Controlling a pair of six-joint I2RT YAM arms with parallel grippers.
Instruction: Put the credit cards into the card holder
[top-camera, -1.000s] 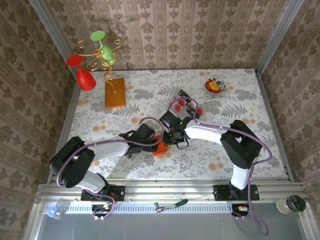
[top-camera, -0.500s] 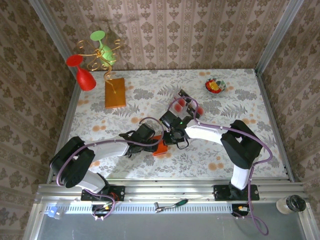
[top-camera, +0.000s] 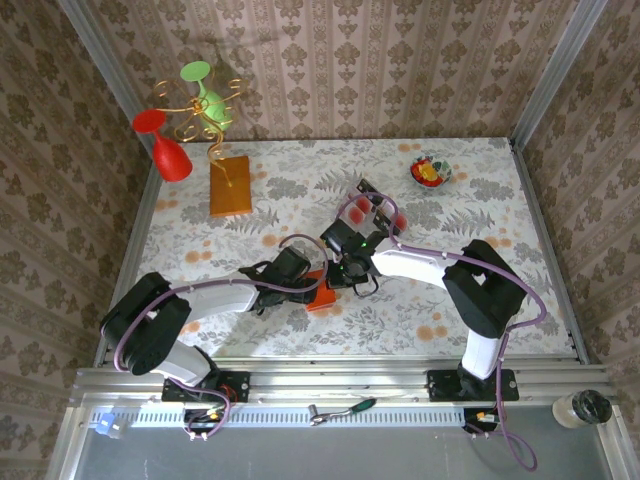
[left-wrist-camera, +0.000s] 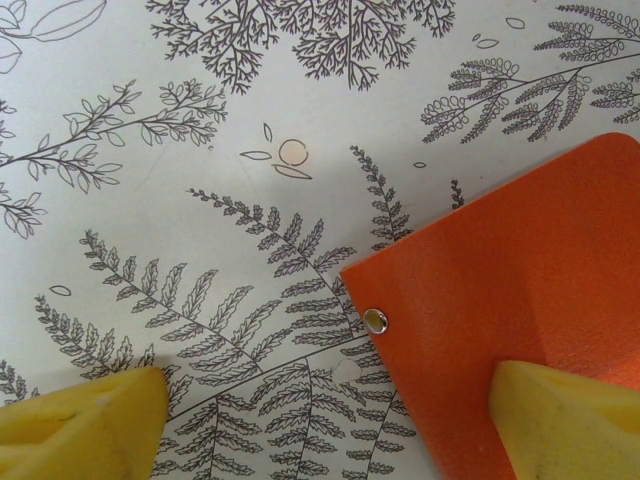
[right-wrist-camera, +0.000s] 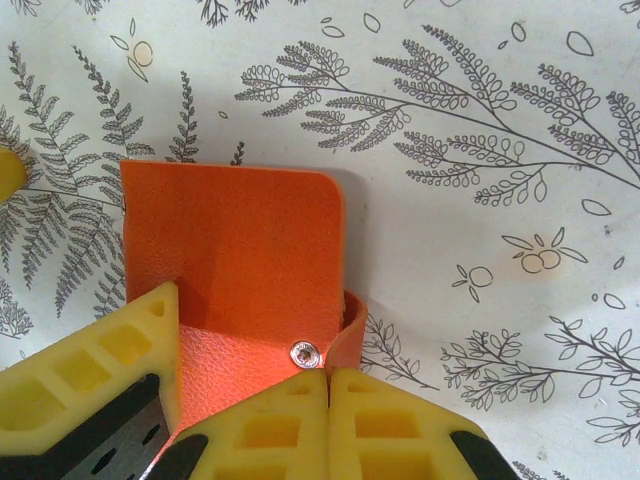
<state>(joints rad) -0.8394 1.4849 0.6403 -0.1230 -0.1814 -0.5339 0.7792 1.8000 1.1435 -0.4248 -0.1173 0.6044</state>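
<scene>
- Left gripper (left-wrist-camera: 328, 408): spread wide, nothing held, one pad over holder (left-wrist-camera: 500, 270).
- Right gripper (right-wrist-camera: 328, 385): closed, pinching holder's snap tab (right-wrist-camera: 300, 351).
- Cards (top-camera: 374, 210): on table (top-camera: 480, 300), near holder.

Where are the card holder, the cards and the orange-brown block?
Card holder (right-wrist-camera: 235, 240): right wrist view, middle of its flap.
Cards (top-camera: 381, 211): top view, middle of the cluster.
Block (top-camera: 230, 186): top view, its top face.

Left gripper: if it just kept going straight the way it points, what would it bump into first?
Probably the orange card holder: the left gripper points downward, one finger over the holder's edge, the other over bare tablecloth. The gap is hard to judge.
</scene>
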